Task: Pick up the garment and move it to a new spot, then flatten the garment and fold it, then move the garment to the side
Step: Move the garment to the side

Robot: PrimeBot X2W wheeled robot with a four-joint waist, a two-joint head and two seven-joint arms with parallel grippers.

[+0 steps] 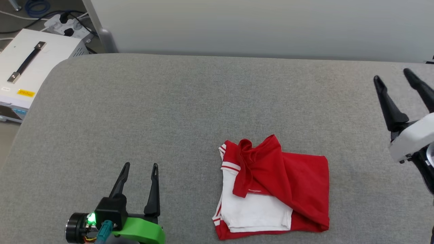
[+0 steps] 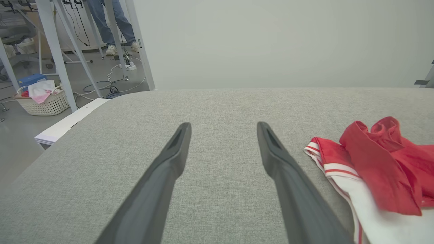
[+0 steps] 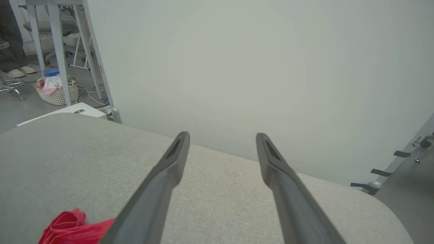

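Lying crumpled right of the left gripper (image 1: 141, 165), whose jaws stand apart and empty, the garment (image 1: 274, 189) is well left of the right gripper (image 1: 392, 75), likewise spread wide.

The right gripper (image 3: 222, 136), with two long dark fingers, is seen spread wide and empty above the grey fabric-covered table (image 3: 61, 159). A crumpled red garment (image 3: 69, 226) is laid on it at lower left. A white latticed basket (image 3: 57, 95) of cloth is set on the floor beyond.
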